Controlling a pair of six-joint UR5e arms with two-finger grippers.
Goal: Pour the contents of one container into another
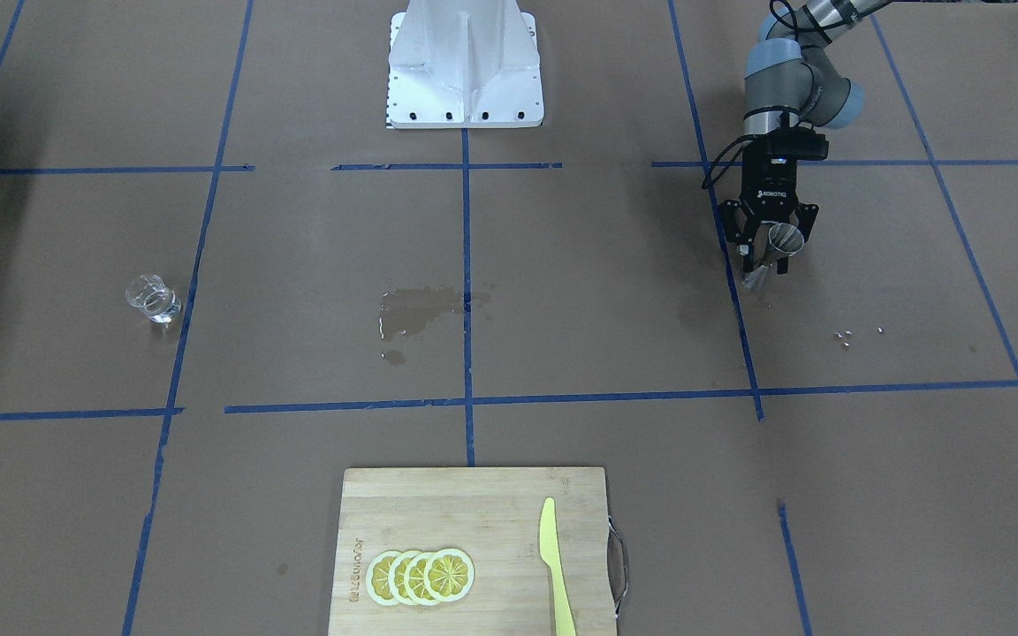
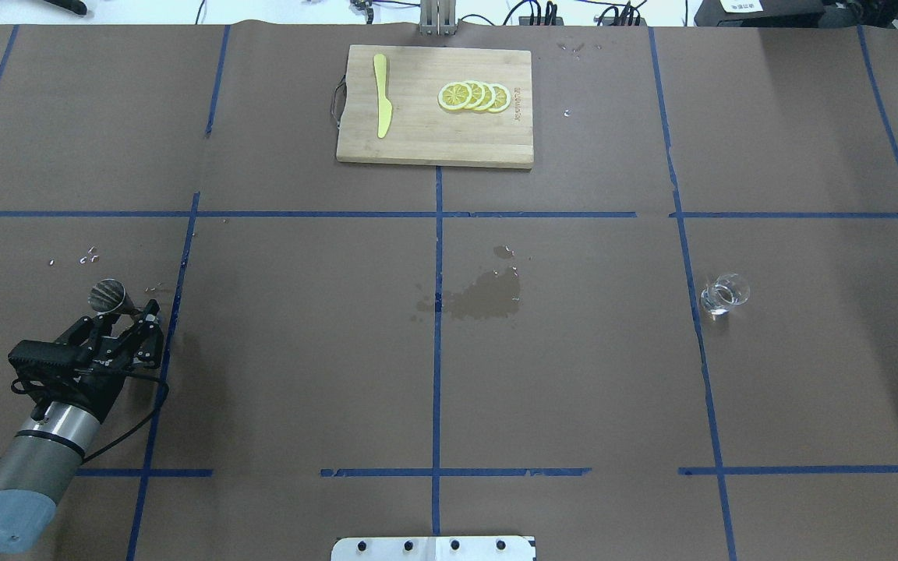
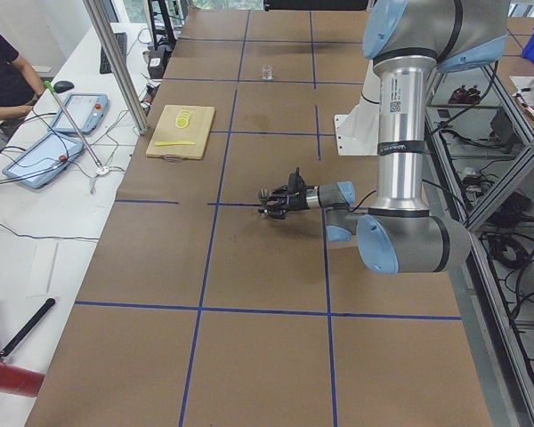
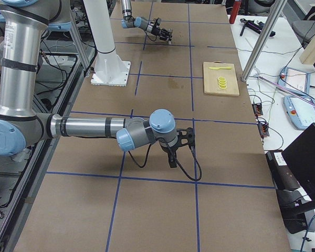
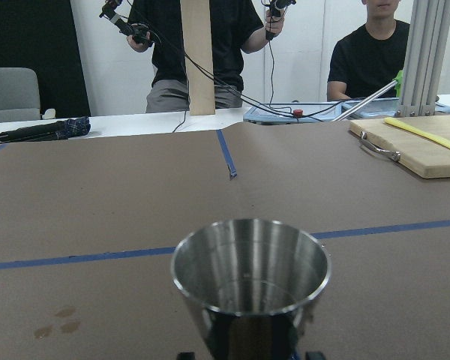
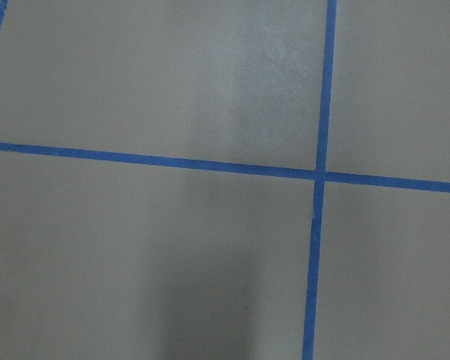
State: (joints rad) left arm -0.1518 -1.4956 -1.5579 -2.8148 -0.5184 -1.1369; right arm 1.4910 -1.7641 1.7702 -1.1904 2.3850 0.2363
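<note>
The steel jigger stands upright at the table's left end, its open top filling the left wrist view. My left gripper reaches in level and is closing on the jigger's narrow waist. I cannot tell whether the base touches the table. The clear glass cup stands alone far off on the right side, with a little liquid in it. My right gripper shows only in the exterior right view, low over bare table, so I cannot tell whether it is open or shut. Its wrist view holds only brown paper and blue tape.
A wet patch darkens the table's middle. A wooden cutting board with lemon slices and a yellow knife lies at the far edge. The robot's white base sits at the near edge. People stand beyond the table.
</note>
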